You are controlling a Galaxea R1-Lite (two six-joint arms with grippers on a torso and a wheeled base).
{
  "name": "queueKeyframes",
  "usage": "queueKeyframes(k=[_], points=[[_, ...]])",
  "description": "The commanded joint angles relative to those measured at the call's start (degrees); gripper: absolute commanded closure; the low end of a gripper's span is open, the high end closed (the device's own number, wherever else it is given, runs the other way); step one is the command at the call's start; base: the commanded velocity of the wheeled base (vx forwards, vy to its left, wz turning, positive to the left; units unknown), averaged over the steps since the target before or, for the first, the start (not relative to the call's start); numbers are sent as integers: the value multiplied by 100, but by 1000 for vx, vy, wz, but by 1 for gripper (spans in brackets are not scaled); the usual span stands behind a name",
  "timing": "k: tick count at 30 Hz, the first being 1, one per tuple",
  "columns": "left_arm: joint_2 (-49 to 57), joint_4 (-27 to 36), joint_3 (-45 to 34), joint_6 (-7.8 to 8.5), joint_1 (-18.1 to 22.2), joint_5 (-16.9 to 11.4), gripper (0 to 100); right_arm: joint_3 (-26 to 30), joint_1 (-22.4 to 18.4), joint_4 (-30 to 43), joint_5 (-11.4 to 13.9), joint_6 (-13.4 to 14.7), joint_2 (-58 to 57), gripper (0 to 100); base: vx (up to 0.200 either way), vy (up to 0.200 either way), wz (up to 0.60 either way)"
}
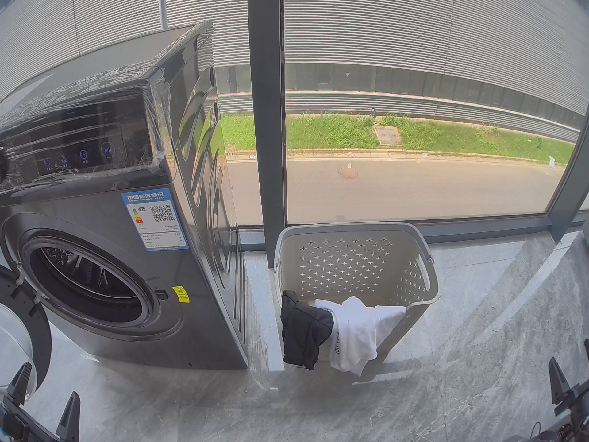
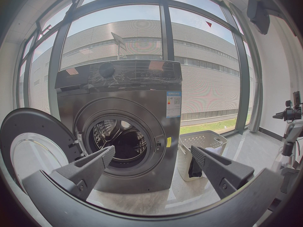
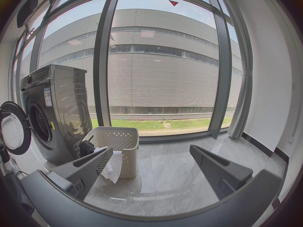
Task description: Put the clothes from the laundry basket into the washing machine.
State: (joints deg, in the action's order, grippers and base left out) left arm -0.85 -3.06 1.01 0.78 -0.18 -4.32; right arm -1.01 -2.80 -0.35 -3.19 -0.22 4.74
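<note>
A grey washing machine [image 1: 123, 216] stands at the left with its round door [image 1: 21, 333] swung open and the drum [image 1: 92, 283] dark inside. To its right a pale perforated laundry basket [image 1: 356, 265] sits on the floor by the window. A black garment [image 1: 304, 329] and a white garment [image 1: 359, 333] hang over its near rim. My left gripper [image 1: 43, 403] is low at the near left, open and holding nothing, facing the drum [image 2: 121, 141]. My right gripper [image 3: 150, 155] is low at the near right, open and holding nothing, well back from the basket [image 3: 118, 148].
A large window with a dark upright post [image 1: 267, 105] runs behind the basket. Polished grey stone floor [image 1: 478, 351] spreads to the right of the basket and in front of the machine. A curtain [image 3: 241, 111] hangs in the far right corner.
</note>
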Motion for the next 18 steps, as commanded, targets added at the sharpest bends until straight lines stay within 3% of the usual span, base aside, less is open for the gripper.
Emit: queueKeyframes(k=[1, 10, 18], points=[[85, -2, -92, 1, 1, 1, 0, 101, -1, 0, -6, -4, 9, 0, 0, 0, 0], [85, 16, -84, -8, 1, 18, 0, 101, -1, -9, -6, -4, 9, 0, 0, 0, 0], [85, 7, -84, -16, 1, 27, 0, 101, -1, 0, -6, -4, 9, 0, 200, 200, 0]])
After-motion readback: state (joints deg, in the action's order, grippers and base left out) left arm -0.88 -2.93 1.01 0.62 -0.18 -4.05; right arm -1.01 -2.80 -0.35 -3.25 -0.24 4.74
